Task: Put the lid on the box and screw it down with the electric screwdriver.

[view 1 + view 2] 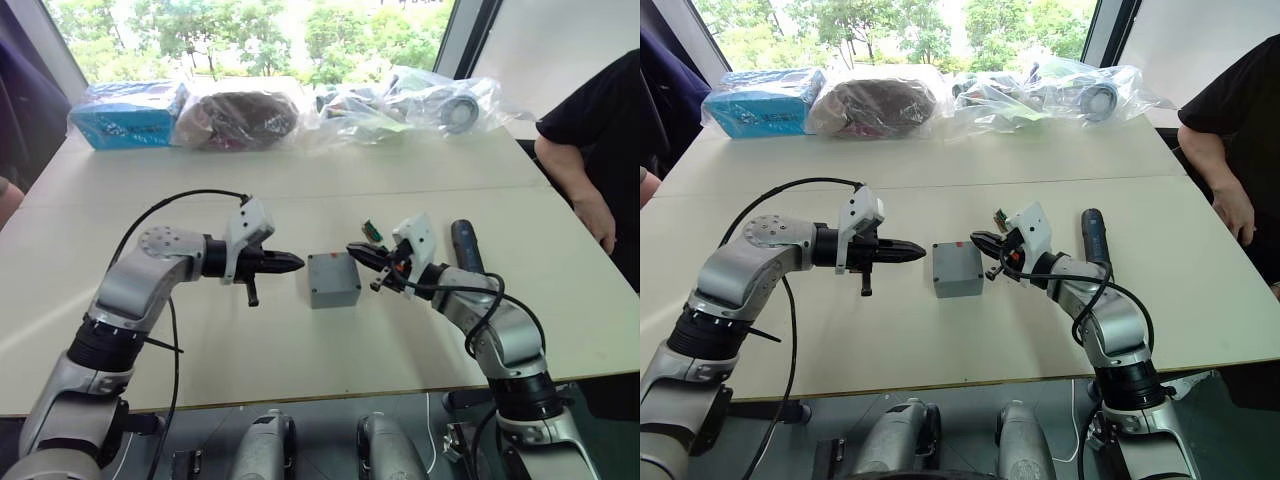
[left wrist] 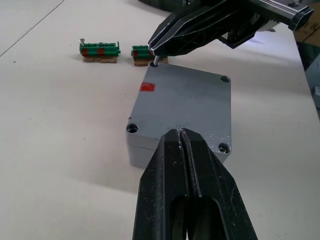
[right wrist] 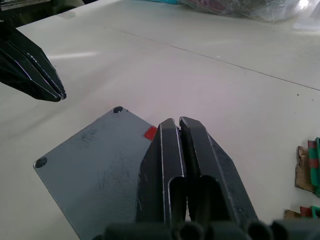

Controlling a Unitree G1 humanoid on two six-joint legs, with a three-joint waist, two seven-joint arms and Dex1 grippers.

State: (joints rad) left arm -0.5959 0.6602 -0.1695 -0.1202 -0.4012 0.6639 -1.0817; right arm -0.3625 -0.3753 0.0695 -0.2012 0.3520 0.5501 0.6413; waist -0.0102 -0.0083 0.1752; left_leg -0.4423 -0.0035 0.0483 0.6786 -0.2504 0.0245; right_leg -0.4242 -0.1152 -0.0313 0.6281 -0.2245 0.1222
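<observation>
**Lid seated on box, grippers at either side**

Lid (image 2: pixel 182 102): you see it lying flat on the box (image 1: pixel 333 280) at mid-table, red mark (image 2: pixel 147 87) up, corner holes showing. With the lid on, whatever the box holds is hidden from you.

Left gripper (image 1: pixel 296 263): fingers pressed together, grasping nothing, tip just beside the box's left edge.

Right gripper (image 1: pixel 352 249): fingers clenched, with something tiny and metallic at the tip over one corner hole (too small for you to tell what it is).

Electric screwdriver (image 1: pixel 466 246): lying on the table (image 1: pixel 300 350) behind the right arm, partly cut off by it.

Green connector blocks (image 2: pixel 100 48): two, on the table just beyond the box.

Clear bags (image 1: pixel 400 105) and a blue packet (image 1: pixel 130 113): along the far edge; you cannot make out most of their contents.

A person's arm (image 1: pixel 590 150): at the table's right side.
</observation>
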